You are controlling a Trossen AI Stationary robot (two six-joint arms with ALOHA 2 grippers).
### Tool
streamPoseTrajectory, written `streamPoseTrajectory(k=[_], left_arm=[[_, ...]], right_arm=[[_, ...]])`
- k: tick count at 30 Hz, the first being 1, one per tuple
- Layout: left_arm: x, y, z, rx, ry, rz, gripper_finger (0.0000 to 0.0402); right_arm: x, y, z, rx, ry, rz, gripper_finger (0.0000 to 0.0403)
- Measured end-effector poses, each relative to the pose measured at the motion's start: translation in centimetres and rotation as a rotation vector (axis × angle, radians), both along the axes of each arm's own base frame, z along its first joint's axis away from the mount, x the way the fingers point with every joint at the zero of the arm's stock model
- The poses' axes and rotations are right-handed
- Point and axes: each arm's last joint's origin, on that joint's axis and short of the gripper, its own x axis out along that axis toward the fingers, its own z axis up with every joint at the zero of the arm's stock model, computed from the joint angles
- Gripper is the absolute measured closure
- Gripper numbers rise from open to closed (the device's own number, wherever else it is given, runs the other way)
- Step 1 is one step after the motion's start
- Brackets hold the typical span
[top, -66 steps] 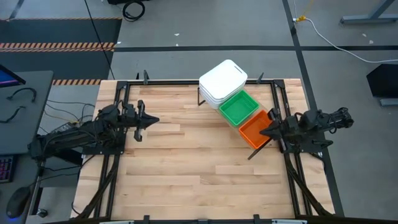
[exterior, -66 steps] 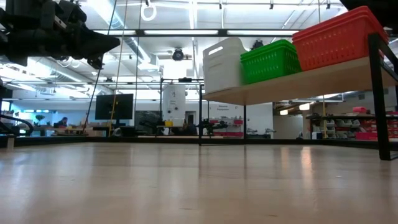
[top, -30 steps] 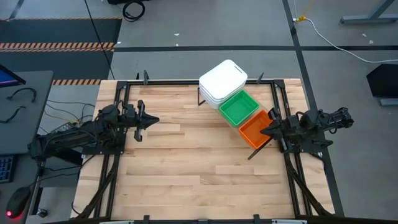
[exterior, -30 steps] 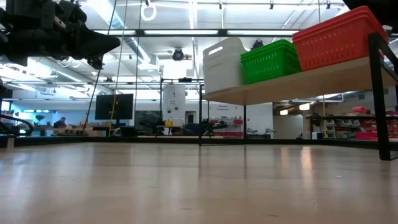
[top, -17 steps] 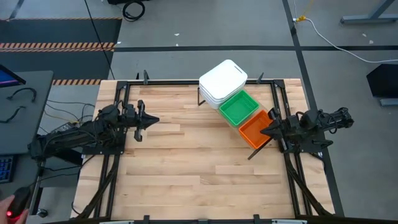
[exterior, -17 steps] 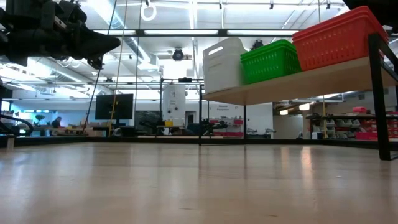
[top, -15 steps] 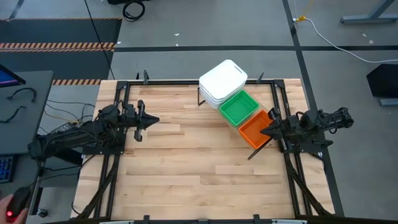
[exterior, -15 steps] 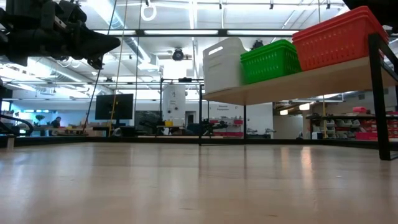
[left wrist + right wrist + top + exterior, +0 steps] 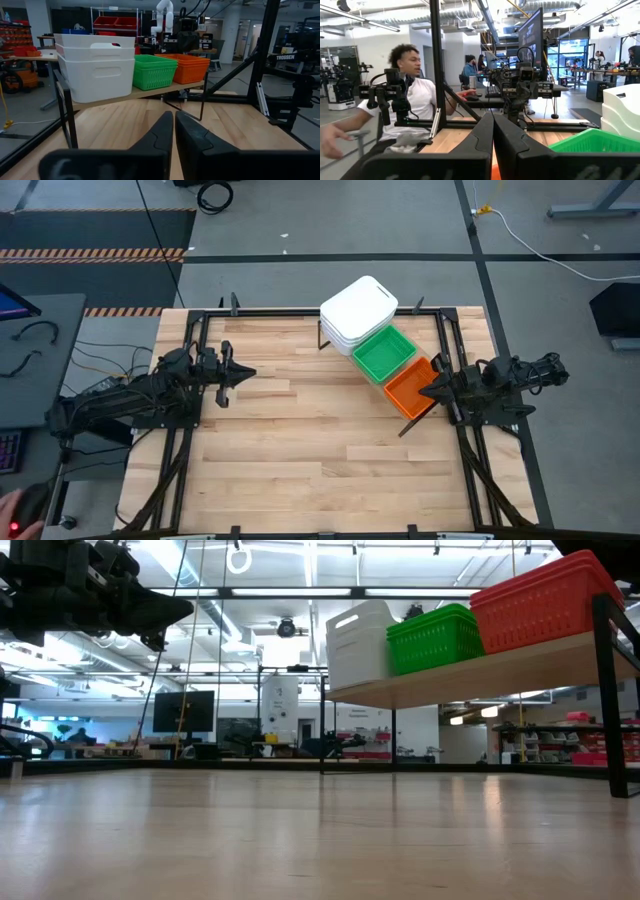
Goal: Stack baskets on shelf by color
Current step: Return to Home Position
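Note:
The slanted shelf (image 9: 500,665) stands at the table's far right, bearing a white stack of baskets (image 9: 358,310), a green stack (image 9: 384,354) and an orange stack (image 9: 411,389) side by side. In the left wrist view the white baskets (image 9: 95,65), the green baskets (image 9: 152,71) and the orange baskets (image 9: 187,67) sit in a row on the board. My left gripper (image 9: 250,374) hangs shut above the table's left part, pointing level. My right gripper (image 9: 422,392) is shut at the right, right beside the orange stack, holding nothing.
Black frame rails (image 9: 190,350) run along the table's left and right sides. A wide bare stretch of plank tabletop (image 9: 320,450) lies between the arms and toward the near edge. A person (image 9: 410,105) sits beyond the table's left side.

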Motion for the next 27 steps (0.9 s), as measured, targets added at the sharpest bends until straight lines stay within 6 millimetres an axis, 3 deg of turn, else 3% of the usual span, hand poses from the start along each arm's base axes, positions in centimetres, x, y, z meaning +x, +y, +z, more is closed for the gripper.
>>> streamPoseTrajectory(k=[27], left_arm=[[0.01,0.05,0.01,-0.007,-0.002,0.023,0.0366]], right_arm=[[-0.01,-0.03,0.16,0.006,-0.012,-0.008,0.0385]])
